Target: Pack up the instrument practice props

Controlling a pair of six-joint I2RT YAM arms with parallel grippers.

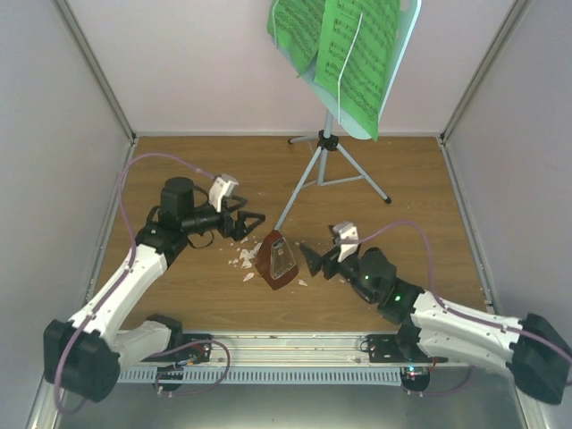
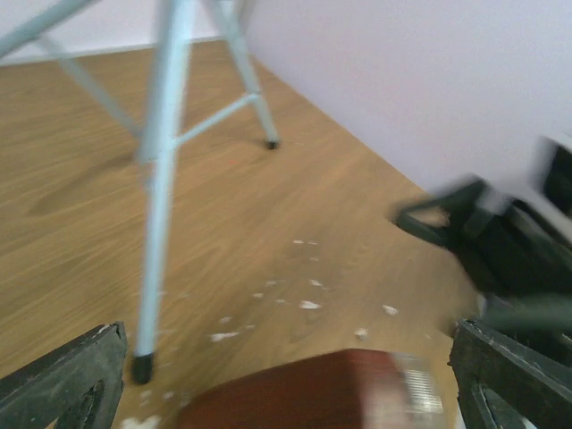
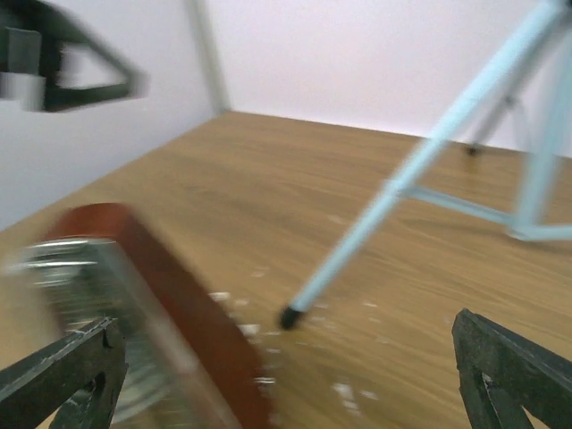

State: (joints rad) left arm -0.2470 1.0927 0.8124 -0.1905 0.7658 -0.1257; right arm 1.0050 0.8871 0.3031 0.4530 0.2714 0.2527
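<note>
The reddish-brown and clear pyramid metronome (image 1: pixel 276 262) stands on the wooden floor between my two grippers. It shows low in the left wrist view (image 2: pixel 313 393) and at the lower left of the right wrist view (image 3: pixel 152 313). The pale blue music stand (image 1: pixel 327 143) stands behind it on silver tripod legs (image 2: pixel 165 152) (image 3: pixel 420 170), carrying green sheet-music pages (image 1: pixel 344 45). My left gripper (image 1: pixel 248 221) is open and empty, just left of and behind the metronome. My right gripper (image 1: pixel 315 257) is open and empty, just right of it.
Small white crumbs (image 1: pixel 243 259) lie on the floor around the metronome, also in the left wrist view (image 2: pixel 308 305). One tripod foot (image 3: pixel 289 317) rests close behind the metronome. White walls enclose the floor on three sides.
</note>
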